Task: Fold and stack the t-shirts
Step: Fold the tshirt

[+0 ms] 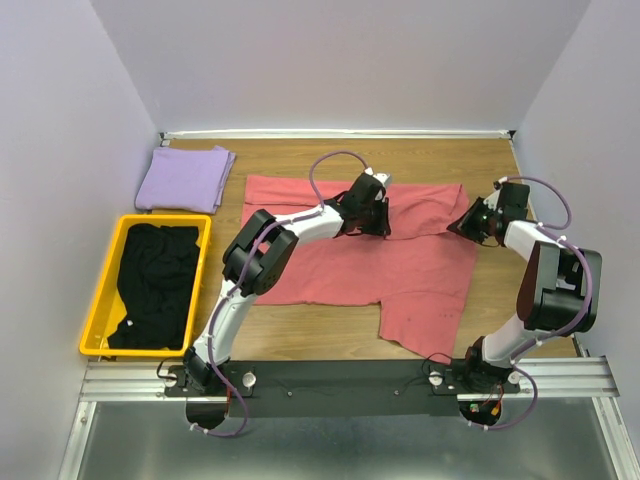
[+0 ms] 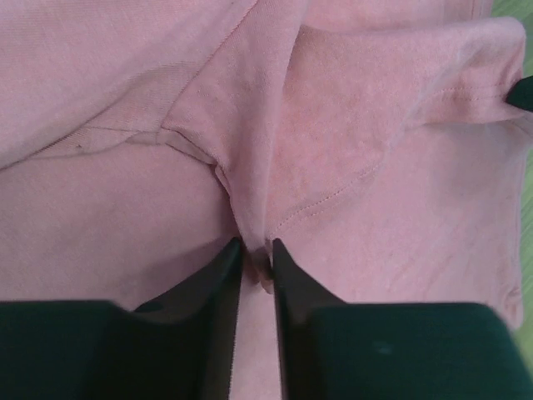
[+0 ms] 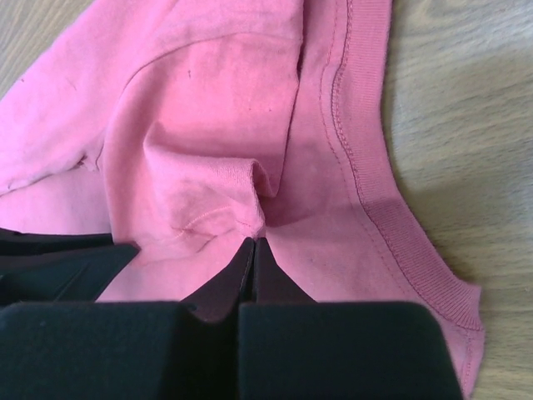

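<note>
Cloth, soft and limp, would sag anywhere unheld, I judged. The pink shirt [image 1: 340, 270] lay spread mid-frame on the counter [image 1: 300, 338]; left jaws clenched a fold near its middle, right jaws one near its right side. Hems seemed surest holds.

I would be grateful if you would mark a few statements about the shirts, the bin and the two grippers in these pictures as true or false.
1. The salmon-pink cloth t-shirt lies spread on the wooden table. True.
2. The left gripper hangs open above the cloth. False: it is shut on a raised fold of the pink shirt.
3. The folded lavender-purple t-shirt lies inside the yellow plastic bin. False: it lies on the table, beyond the bin's far end.
4. The black cloth shirts lie in the bin. True.
5. The right gripper pinches the pink shirt. True.
</note>
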`<act>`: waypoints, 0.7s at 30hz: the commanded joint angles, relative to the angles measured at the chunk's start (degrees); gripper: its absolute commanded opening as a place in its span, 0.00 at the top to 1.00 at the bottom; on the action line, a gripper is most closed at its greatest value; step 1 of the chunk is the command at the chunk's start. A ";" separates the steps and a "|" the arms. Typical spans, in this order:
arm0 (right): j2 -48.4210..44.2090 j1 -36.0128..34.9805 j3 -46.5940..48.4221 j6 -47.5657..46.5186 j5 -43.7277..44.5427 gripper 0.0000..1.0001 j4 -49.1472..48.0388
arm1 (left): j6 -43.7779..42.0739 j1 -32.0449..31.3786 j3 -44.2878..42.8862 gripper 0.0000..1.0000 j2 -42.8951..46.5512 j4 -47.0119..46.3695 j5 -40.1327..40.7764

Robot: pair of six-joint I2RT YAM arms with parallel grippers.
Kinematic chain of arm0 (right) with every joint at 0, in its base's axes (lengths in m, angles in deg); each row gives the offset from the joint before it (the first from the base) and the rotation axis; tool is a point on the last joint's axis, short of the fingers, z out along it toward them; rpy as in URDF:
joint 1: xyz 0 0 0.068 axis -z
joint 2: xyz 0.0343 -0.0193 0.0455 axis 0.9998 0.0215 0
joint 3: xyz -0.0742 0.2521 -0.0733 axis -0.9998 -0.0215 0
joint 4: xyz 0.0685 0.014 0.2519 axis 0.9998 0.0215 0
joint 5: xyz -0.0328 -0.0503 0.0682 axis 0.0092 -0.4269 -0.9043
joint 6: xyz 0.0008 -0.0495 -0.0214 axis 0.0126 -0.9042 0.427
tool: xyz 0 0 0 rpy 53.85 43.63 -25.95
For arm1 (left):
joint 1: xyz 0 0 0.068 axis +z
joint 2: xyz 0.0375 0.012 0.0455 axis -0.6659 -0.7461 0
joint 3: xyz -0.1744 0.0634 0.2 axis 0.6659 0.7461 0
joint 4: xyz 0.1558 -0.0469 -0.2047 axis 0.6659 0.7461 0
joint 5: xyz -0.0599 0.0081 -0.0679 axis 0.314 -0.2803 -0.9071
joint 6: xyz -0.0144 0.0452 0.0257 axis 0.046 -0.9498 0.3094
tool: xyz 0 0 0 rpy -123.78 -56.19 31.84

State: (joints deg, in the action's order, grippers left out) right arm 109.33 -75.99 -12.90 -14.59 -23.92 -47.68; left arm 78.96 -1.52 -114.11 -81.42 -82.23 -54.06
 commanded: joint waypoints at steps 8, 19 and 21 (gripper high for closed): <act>-4.34 0.41 0.30 1.40 -0.47 0.99 5.20 | 1.61 -0.50 -1.57 0.98 2.09 1.44 -3.04; -7.08 0.50 3.19 2.71 3.57 0.99 16.18 | 0.65 1.78 -4.38 0.98 1.83 7.15 -6.73; -6.99 0.50 3.55 3.33 3.40 0.99 18.20 | -0.14 2.13 -5.43 0.98 1.74 8.64 -8.04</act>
State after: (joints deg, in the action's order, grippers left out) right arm 104.19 -75.99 -11.59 -12.77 -22.61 -35.83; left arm 80.01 -0.34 -116.39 -81.36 -77.25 -58.39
